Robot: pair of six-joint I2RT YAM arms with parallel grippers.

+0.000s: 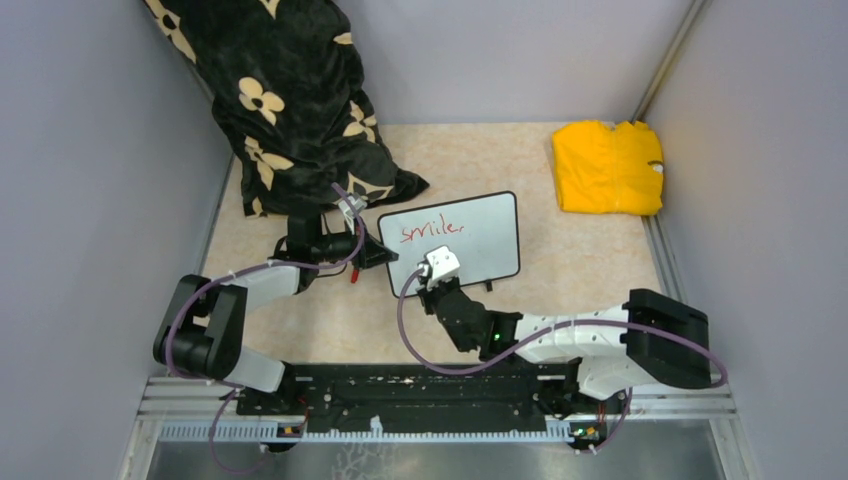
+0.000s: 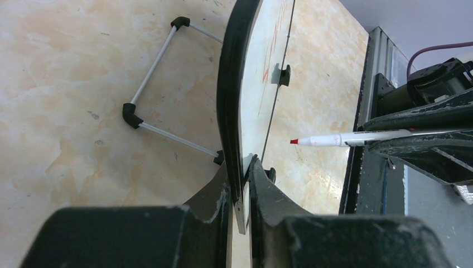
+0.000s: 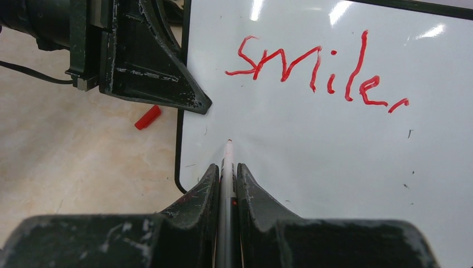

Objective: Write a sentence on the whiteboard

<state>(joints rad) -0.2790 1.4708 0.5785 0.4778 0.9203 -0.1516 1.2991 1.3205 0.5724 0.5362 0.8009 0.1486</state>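
Note:
The whiteboard (image 1: 480, 240) stands tilted on the table, with "smile," (image 1: 432, 230) in red on its upper part; only this one line shows. My left gripper (image 1: 383, 250) is shut on the board's left edge, and the frame sits between its fingers in the left wrist view (image 2: 241, 178). My right gripper (image 1: 437, 268) is shut on a white marker (image 3: 227, 162) with a red tip. The tip points at the board's lower left (image 3: 334, 167), below the "s" of "smile," (image 3: 312, 70). In the left wrist view the marker (image 2: 357, 137) ends a little short of the board's face (image 2: 254, 72).
A red marker cap (image 3: 148, 117) lies on the table left of the board, under the left gripper. The board's wire stand (image 2: 162, 84) sticks out behind it. A black flowered cloth (image 1: 290, 100) lies at the back left, a yellow folded cloth (image 1: 607, 167) at the back right. Grey walls close in the sides.

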